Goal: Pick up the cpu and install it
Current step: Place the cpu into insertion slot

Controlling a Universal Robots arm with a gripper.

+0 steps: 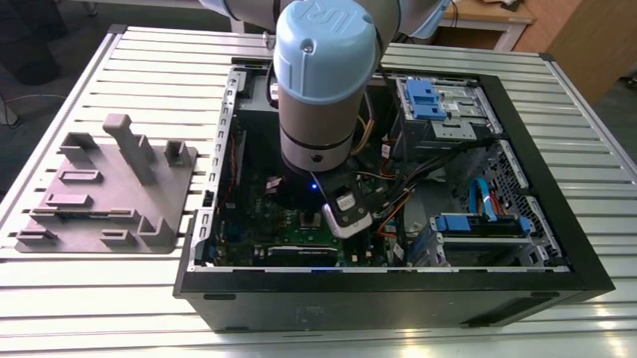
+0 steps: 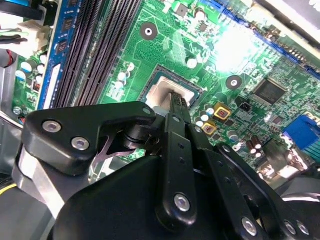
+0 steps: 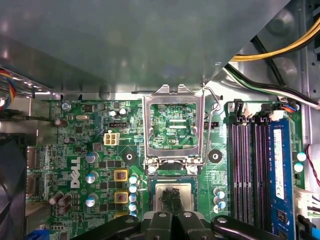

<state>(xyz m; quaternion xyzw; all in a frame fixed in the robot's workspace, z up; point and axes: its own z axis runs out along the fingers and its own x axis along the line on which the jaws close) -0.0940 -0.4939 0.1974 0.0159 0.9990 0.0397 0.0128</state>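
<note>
Black computer case (image 1: 398,298) takes in the arm (image 1: 316,89) in the exterior view. In the second wrist view the gripper (image 2: 175,101), its fingers pressed together, is over the cpu (image 2: 158,93), which lies flat in its socket. In the first wrist view the hinged frame (image 3: 172,91) stands open. The chip seems light, stiff and fragile, and is best taken by opposite edges.

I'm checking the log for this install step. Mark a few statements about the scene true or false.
1. The hinged socket frame is flipped open. True.
2. The gripper hangs over the grey tray. False: it is inside the computer case, just above the green board.
3. The cpu lies in the socket under the gripper. True.
4. The case is closed. False: its side is open, and the board shows.
</note>
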